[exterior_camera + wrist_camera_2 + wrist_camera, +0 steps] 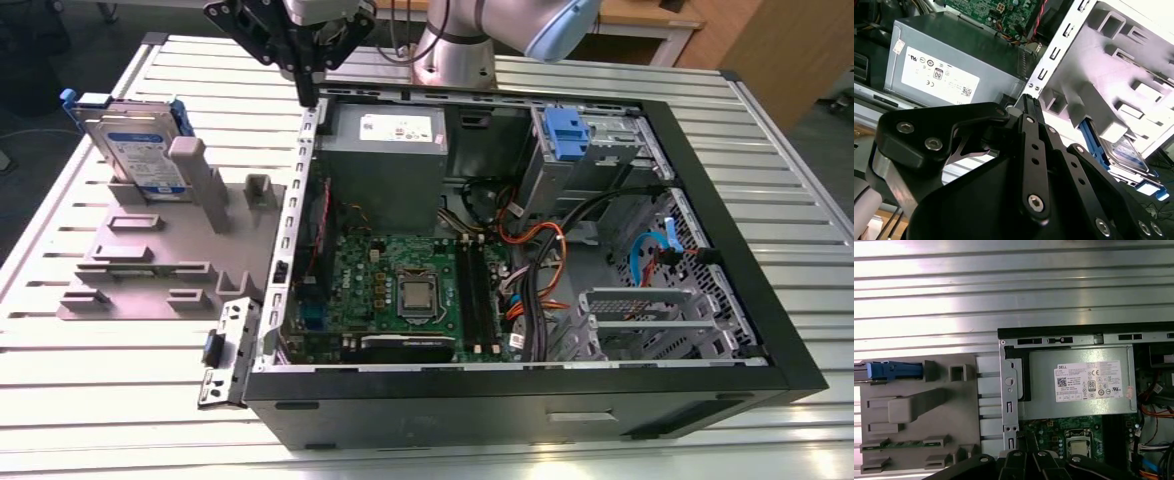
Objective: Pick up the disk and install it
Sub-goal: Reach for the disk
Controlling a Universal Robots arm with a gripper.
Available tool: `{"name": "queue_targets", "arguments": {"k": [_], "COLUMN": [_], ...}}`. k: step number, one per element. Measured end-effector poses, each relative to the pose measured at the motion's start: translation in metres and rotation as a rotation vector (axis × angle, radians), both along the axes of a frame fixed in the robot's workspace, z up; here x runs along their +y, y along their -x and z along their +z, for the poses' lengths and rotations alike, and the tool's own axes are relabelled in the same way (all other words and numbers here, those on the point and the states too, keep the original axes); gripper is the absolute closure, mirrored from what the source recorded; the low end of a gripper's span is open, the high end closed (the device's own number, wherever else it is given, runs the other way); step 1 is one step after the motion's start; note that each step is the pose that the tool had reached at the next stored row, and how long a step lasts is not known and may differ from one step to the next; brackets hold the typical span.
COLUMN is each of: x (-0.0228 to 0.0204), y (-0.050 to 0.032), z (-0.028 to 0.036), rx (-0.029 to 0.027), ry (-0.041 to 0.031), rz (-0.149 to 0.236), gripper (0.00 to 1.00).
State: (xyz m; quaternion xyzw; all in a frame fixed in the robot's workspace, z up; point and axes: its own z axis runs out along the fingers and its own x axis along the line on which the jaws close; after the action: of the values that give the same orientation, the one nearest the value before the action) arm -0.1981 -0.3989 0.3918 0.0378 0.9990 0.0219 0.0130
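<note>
My claw point(308, 93) is closed and holds nothing. It hangs above the edge of the open computer case point(747, 300), near the grey power supply point(387, 150). The disk point(138, 150) stands upright in the grey holder point(160, 255) on the surface point(107, 400), apart from my claw.

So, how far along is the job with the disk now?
Nothing looks done yet. The disk stands upright in the grey holder beside the open computer case, and nothing grips it. In hand: the gripper hangs over the case edge near the power supply, jaws together and empty. Left: picking the disk up and installing it.
</note>
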Motion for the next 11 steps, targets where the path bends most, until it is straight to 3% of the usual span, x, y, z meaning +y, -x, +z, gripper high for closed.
{"name": "queue_targets", "arguments": {"k": [11], "x": [0.0], "y": [0.0022], "z": [-0.0001], "rx": [0.0], "ry": [0.0], "rz": [0.0], "gripper": [0.89]}}
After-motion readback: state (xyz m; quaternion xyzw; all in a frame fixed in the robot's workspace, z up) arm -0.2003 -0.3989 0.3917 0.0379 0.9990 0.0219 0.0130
